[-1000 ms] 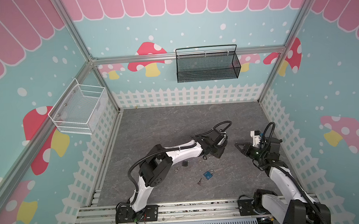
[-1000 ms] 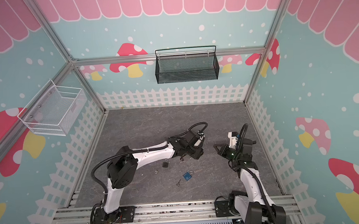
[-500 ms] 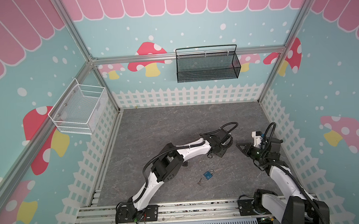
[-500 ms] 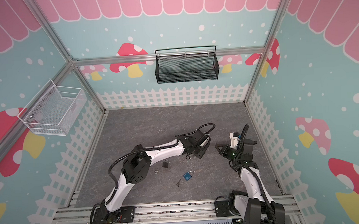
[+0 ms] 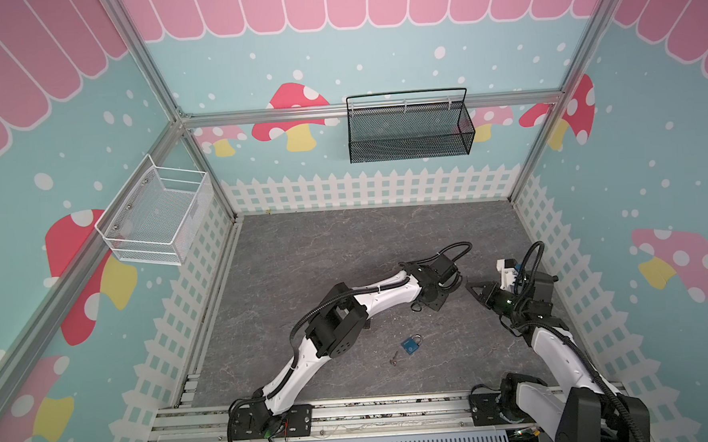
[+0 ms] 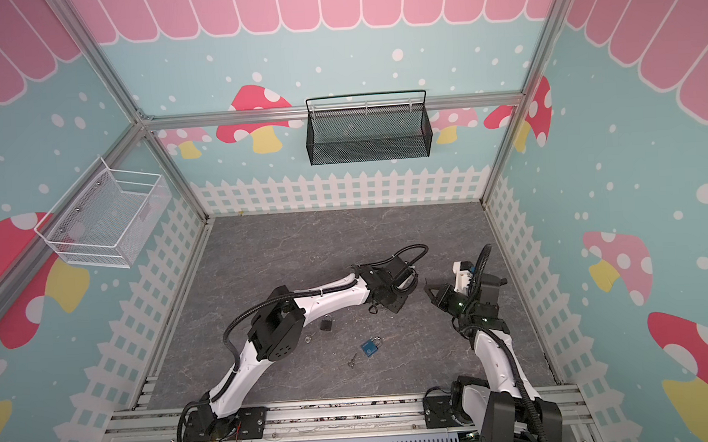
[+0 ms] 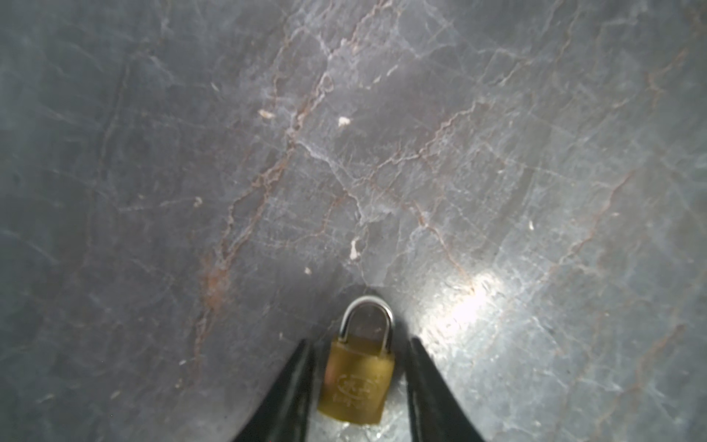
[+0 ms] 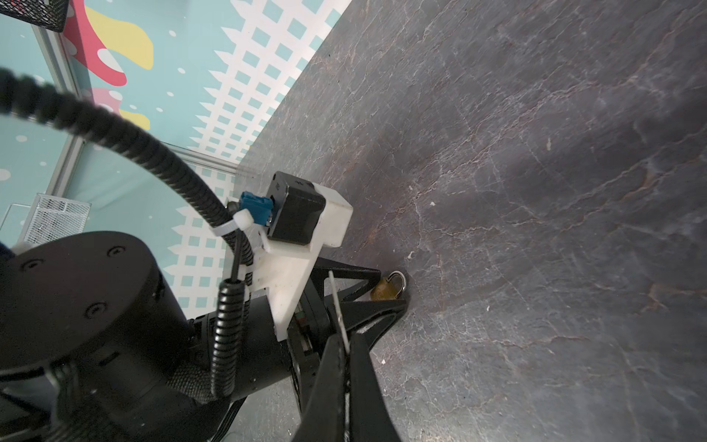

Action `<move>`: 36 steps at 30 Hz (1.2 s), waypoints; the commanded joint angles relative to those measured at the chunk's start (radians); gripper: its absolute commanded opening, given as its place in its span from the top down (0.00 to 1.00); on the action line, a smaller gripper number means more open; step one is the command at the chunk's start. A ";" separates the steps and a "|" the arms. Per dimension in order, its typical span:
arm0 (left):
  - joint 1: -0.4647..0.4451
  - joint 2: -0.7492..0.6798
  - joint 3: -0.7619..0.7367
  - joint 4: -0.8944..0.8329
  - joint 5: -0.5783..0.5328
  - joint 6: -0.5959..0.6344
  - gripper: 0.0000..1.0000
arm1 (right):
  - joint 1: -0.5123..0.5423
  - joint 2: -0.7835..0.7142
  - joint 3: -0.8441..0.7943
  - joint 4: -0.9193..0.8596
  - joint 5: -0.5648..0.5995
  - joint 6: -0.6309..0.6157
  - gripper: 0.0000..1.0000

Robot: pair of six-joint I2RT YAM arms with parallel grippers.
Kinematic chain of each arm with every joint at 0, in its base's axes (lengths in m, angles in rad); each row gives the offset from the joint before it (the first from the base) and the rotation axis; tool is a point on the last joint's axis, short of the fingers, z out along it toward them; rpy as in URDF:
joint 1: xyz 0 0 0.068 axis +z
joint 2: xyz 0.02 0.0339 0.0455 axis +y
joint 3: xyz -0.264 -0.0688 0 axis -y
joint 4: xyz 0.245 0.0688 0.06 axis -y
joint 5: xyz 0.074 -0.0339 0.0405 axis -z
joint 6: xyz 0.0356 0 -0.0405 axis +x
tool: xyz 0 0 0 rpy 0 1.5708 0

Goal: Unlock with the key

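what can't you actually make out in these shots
- brass padlock: keyhole end turned from the camera in the left wrist view; in both top views the left end effector covers it
- key in the right end effector: edge-on in the right wrist view, teeth unreadable; too small in both top views
- blue padlock: too small in both top views to tell if its shackle is latched

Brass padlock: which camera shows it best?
Left wrist: the brass padlock lies close and whole between the left gripper's fingers. Right wrist shows it small, half hidden behind them; in both top views it cannot be made out.
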 commanded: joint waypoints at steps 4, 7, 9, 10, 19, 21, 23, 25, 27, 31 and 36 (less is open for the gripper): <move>-0.012 0.044 0.039 -0.085 -0.024 -0.016 0.63 | -0.008 0.002 0.004 0.022 -0.004 0.002 1.00; -0.014 0.049 0.041 -0.093 -0.006 -0.014 0.62 | -0.008 0.004 0.000 0.023 -0.004 0.000 1.00; -0.020 0.054 0.049 -0.102 0.012 -0.006 0.62 | -0.009 0.004 -0.004 0.027 -0.006 0.002 1.00; -0.021 0.057 0.053 -0.108 0.017 -0.006 0.62 | -0.008 0.004 -0.004 0.028 -0.006 0.003 1.00; -0.024 0.088 0.096 -0.148 -0.061 -0.060 0.62 | -0.009 0.004 -0.008 0.041 -0.007 0.009 1.00; -0.023 0.102 0.120 -0.158 -0.073 -0.078 0.63 | -0.009 0.005 -0.008 0.041 -0.007 0.009 1.00; -0.023 0.113 0.132 -0.163 -0.074 -0.082 0.63 | -0.008 0.004 -0.009 0.041 -0.008 0.010 1.00; -0.023 0.120 0.135 -0.171 -0.087 -0.081 0.65 | -0.009 0.003 -0.010 0.040 -0.010 0.009 1.00; -0.023 0.123 0.136 -0.185 -0.098 -0.075 0.66 | -0.009 0.002 -0.011 0.041 -0.013 0.011 1.00; -0.023 0.114 0.132 -0.200 -0.064 -0.055 0.66 | -0.008 0.001 -0.013 0.042 -0.012 0.015 1.00; -0.026 0.099 0.110 -0.207 -0.003 -0.044 0.66 | -0.009 0.002 -0.011 0.048 -0.011 0.020 1.00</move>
